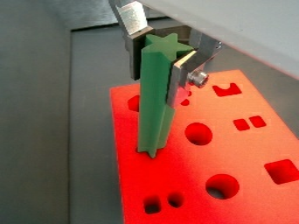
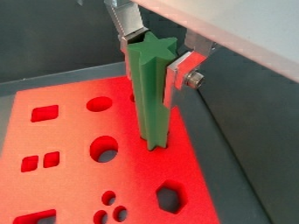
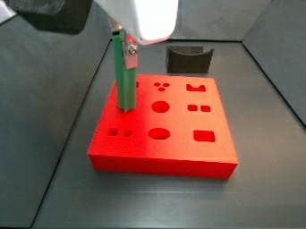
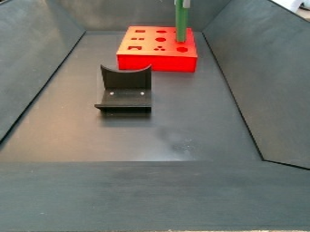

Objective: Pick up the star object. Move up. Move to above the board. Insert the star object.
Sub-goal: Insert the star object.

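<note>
- Green star object [image 1: 156,96] is gripped near its top by the gripper [image 1: 162,54], jaws closed on it.
- Its lower end is set upright into the red board [image 3: 180,134].

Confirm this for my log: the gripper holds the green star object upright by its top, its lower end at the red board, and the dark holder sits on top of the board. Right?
Not quite. The gripper does hold the star object upright, lower end at the board. But the dark holder is not on the board; it stands on the floor apart from it, as a side view shows.
</note>
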Controlling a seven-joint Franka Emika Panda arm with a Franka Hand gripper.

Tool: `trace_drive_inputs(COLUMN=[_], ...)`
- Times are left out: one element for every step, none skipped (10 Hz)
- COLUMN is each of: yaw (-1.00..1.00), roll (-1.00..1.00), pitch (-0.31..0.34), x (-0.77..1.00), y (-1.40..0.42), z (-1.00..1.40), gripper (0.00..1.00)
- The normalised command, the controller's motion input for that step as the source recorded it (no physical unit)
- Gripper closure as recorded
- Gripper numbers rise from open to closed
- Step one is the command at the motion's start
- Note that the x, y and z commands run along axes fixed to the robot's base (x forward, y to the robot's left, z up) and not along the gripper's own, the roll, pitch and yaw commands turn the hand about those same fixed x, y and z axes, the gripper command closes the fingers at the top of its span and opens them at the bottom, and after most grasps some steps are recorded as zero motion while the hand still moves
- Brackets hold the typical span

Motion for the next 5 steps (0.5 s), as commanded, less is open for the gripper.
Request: trace_drive_inputs(yaw=[-0.15, -0.03, 0.00, 0.08, 0.13], roll=[0.06, 0.00, -0.07, -0.20, -0.23], pitch=[-0.084, 0.000, 0.000, 0.163, 0.206], x=[0.00, 0.00, 0.00, 0.06, 0.07], y=[0.00, 0.00, 0.04, 0.12, 0.19], z=[-0.24, -0.30, -0.45, -0.61, -0.51], gripper=[1.00, 1.00, 1.00, 1.00, 1.00])
